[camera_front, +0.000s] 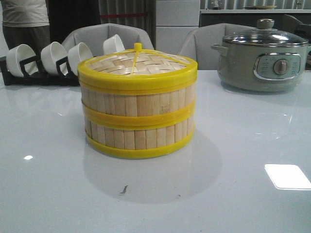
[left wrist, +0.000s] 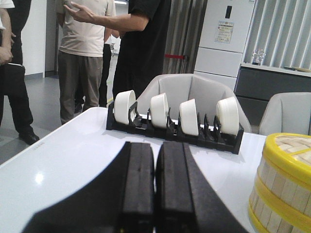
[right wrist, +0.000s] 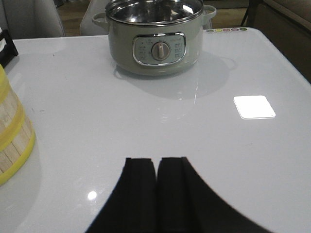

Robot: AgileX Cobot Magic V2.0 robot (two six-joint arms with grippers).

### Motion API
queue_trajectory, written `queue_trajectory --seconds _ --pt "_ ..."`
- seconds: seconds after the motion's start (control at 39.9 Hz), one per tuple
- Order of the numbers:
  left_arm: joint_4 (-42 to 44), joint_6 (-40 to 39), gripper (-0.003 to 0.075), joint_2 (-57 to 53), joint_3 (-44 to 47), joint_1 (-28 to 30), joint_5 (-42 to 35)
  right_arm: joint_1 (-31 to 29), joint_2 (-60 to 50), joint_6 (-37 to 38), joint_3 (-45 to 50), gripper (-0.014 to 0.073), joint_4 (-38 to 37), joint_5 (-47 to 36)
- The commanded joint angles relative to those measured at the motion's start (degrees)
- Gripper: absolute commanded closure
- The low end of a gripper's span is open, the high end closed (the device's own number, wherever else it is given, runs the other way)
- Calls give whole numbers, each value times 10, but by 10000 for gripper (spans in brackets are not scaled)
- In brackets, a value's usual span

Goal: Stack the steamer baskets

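Two steamer baskets stand stacked in the middle of the white table, the upper basket [camera_front: 137, 101] on the lower basket [camera_front: 138, 137], with a woven lid [camera_front: 137, 65] on top. An edge of the stack [left wrist: 284, 182] shows in the left wrist view, and a small part of the stack [right wrist: 12, 138] in the right wrist view. My left gripper [left wrist: 155, 145] is shut and empty, off to the stack's left. My right gripper [right wrist: 156, 160] is shut and empty, off to its right. Neither gripper shows in the front view.
A black rack of white bowls [camera_front: 53, 60] stands at the back left; the rack [left wrist: 175, 128] lies ahead of my left gripper. A grey electric pot [camera_front: 262, 56] with a glass lid sits at the back right, the pot [right wrist: 154, 41] ahead of my right gripper. People stand beyond the table.
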Motion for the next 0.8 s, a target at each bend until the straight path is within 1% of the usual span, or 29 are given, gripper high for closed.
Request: queue_trajectory --seconds 0.0,0.33,0.78 --pt "-4 -5 633 -6 2 0 -42 -3 2 -6 -15 522 -2 -48" --pt "12 10 633 -6 2 0 4 -3 2 -6 -15 522 -2 -48" --pt "25 14 633 -7 2 0 -1 -3 2 -6 -15 522 -2 -48"
